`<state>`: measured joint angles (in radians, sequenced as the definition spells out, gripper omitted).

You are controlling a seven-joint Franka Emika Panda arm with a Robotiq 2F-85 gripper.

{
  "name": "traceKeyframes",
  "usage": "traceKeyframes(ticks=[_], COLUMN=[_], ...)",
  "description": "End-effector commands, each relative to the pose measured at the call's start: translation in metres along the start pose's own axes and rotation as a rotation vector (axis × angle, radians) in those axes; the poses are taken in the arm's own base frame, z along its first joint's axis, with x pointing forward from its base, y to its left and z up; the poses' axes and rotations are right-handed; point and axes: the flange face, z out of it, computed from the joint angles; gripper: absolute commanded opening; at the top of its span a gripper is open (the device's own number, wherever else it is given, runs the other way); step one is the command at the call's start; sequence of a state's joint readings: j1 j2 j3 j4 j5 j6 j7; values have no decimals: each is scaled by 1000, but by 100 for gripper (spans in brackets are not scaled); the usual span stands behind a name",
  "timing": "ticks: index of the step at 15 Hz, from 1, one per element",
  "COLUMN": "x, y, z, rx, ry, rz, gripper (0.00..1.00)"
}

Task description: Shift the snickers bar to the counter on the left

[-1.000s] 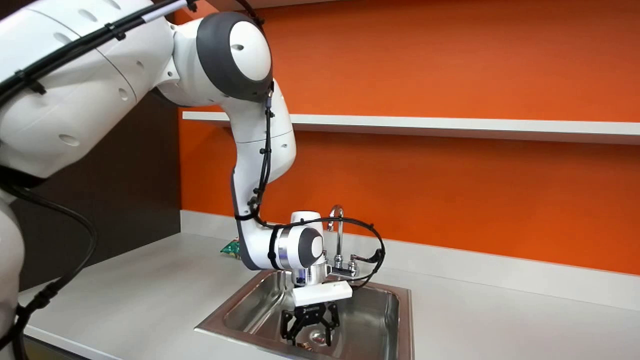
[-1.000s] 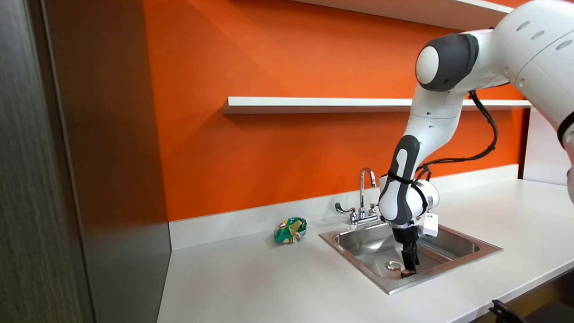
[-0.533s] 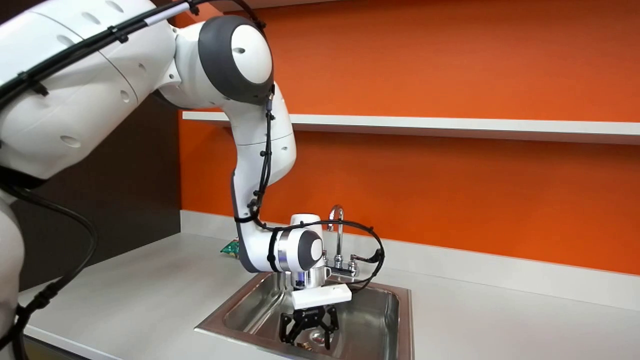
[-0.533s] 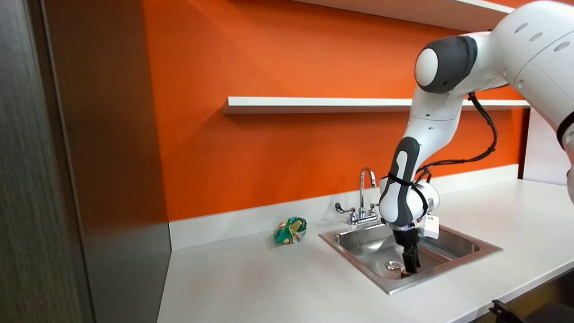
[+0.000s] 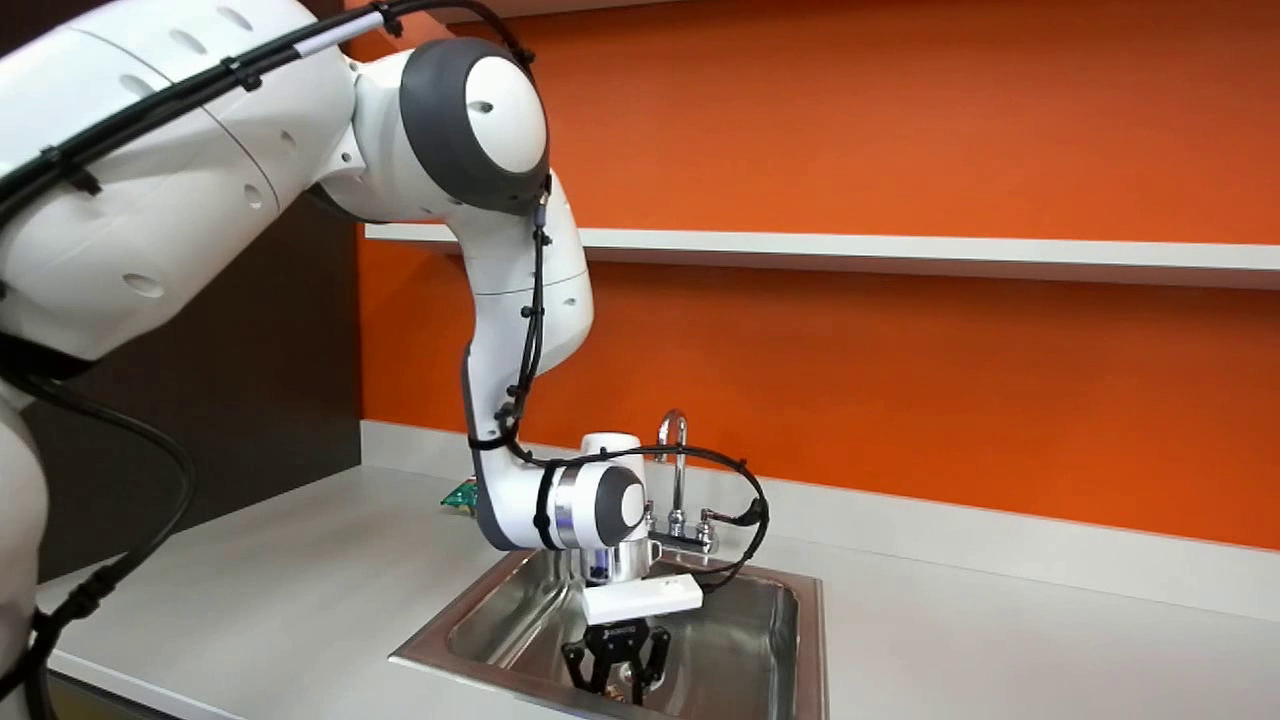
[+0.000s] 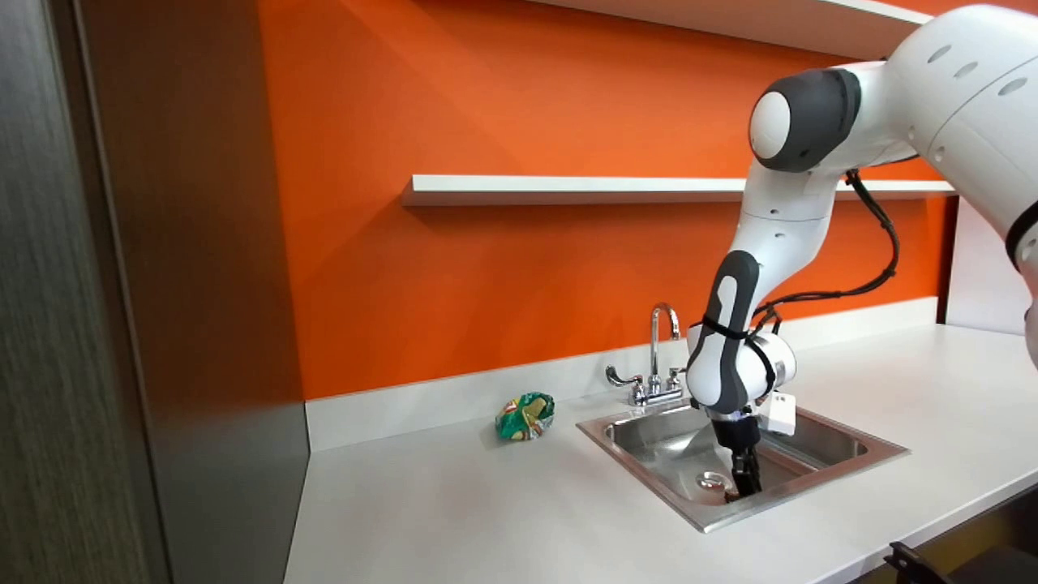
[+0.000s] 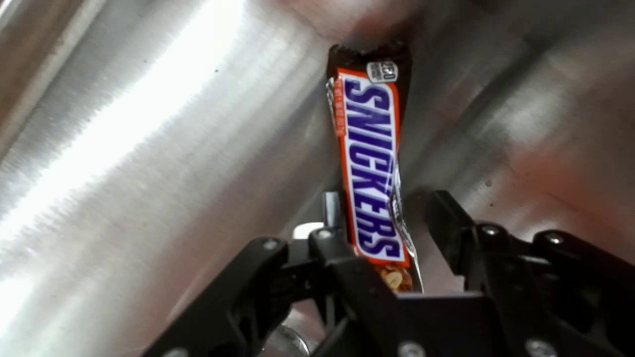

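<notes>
The gripper [image 7: 386, 210] stands part-way open, its 2 fingers [image 7: 449, 233] straddling 1 end of the Snickers bar [image 7: 369, 148]. In the wrist view, the finger at picture left is right at the bar's edge, touching or not I cannot tell; at picture right a gap shows. The bar lies in the sink [image 5: 811, 640]

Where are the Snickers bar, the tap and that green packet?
Snickers bar [image 7: 371, 166]: wrist view, on the lettered middle of its wrapper.
Tap [image 6: 654, 354]: in an exterior view, on its upright pipe.
Green packet [image 6: 525, 418]: in an exterior view, on its crumpled middle.
</notes>
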<state>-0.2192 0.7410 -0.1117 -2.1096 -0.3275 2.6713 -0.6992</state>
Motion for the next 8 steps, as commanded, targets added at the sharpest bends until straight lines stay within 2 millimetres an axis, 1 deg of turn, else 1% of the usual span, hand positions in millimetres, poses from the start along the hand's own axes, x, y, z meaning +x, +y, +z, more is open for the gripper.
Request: traceKeyframes(ticks=[1,3,4,5,8], x=[-2,-2,-3,-3,-3], y=[4,4,4,4,5], z=[1,2,3,2,-3], rx=[9,11,12,13,13], ry=[0,-1,-1,-1,-7], rz=[-23,-21,-20,-16,2], gripper=[19,5,2,4,4])
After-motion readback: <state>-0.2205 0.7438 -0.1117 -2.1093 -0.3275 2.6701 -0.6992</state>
